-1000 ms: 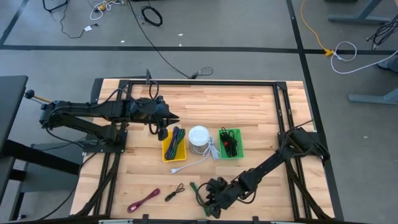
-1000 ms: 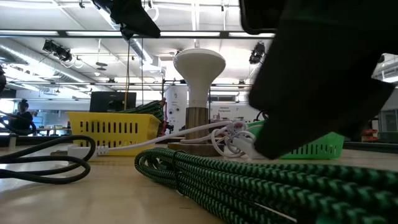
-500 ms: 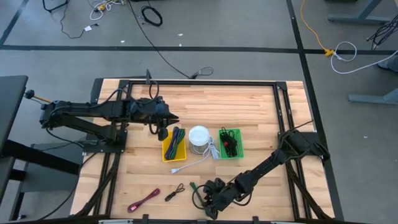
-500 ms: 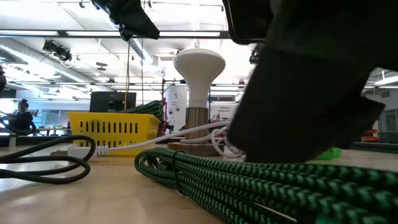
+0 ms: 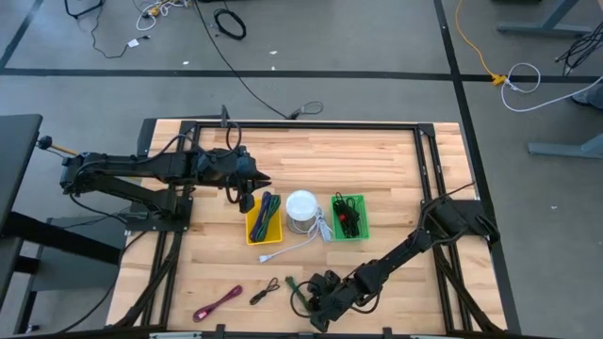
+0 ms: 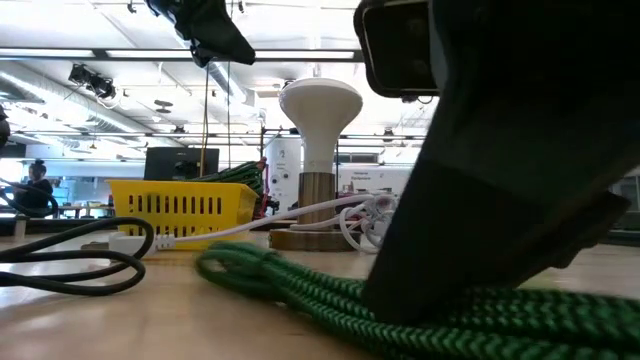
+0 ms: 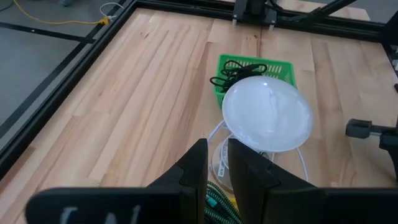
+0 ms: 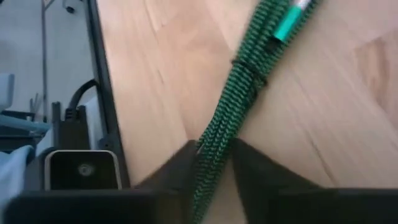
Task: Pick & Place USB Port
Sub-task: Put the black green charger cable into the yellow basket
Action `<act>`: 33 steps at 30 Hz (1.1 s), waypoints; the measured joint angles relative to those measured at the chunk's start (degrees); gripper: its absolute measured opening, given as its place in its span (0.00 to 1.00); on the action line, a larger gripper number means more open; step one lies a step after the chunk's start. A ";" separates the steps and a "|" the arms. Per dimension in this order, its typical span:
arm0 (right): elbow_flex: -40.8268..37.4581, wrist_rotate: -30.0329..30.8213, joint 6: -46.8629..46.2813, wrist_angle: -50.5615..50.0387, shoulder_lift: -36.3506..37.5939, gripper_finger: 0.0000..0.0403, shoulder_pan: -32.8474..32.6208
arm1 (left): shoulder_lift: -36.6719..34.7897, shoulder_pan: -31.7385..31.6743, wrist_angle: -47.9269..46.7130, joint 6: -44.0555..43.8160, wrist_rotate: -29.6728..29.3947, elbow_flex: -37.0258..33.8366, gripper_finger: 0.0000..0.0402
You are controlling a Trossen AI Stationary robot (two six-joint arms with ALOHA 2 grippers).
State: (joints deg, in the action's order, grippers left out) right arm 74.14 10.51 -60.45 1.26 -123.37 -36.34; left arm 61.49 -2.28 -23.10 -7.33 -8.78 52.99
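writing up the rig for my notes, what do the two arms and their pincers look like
Both arms are dark, near black, built of slim jointed links with loose black cables running along them. The left pincer ends in two flat, dark, blunt fingers, seen from its wrist camera. The right pincer has the same dark wedge-shaped fingers. No markings are readable.

You've got the lamp (image 5: pixel 301 209) approx. mid-worktop (image 5: pixel 377 160). One basket (image 5: pixel 263 218) sits just beside it at 9 o'clock, w/ cables in it; a 2nd basket (image 5: pixel 350 217) at 3 o'clock, also w/ a cable inside. Toward 6 o'clock, near the front edge: braided cable (image 5: pixel 300 294), a small cable (image 5: pixel 265 291) to its 9 o'clock, then another cable (image 5: pixel 218 303) farther that way. Left tool (image 5: pixel 247 190) hangs over the 1st basket's 11 o'clock corner; right tool (image 5: pixel 313 303) is at the braided cable.
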 joint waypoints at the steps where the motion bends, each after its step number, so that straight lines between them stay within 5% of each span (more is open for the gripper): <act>1: -0.01 -0.10 -0.05 -0.01 0.02 0.17 0.02 | 0.00 0.01 -0.11 0.00 0.00 -0.01 0.17; 3: -0.05 -0.91 1.77 0.68 0.29 0.05 0.07 | 0.00 0.02 -0.02 0.00 0.00 -0.01 0.17; 10: 3.73 -1.87 6.76 -1.98 2.01 0.01 0.17 | 0.00 0.02 -0.14 0.00 0.00 -0.01 0.17; 14: 9.04 0.86 8.85 -14.19 3.25 0.01 0.27 | 0.00 0.02 -0.47 -0.02 0.02 -0.01 0.17; 26: 21.16 16.32 15.87 -39.91 12.12 0.00 0.31 | 0.00 0.00 1.17 -1.05 4.49 -0.01 0.17; 33: 21.27 33.30 20.18 -47.31 21.98 0.00 0.50 | 0.00 0.02 11.39 0.29 9.18 -0.01 0.17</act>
State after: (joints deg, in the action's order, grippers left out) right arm 95.42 43.81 -40.27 -46.05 -101.39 -35.83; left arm 61.49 -2.26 -11.71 -7.04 0.41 52.97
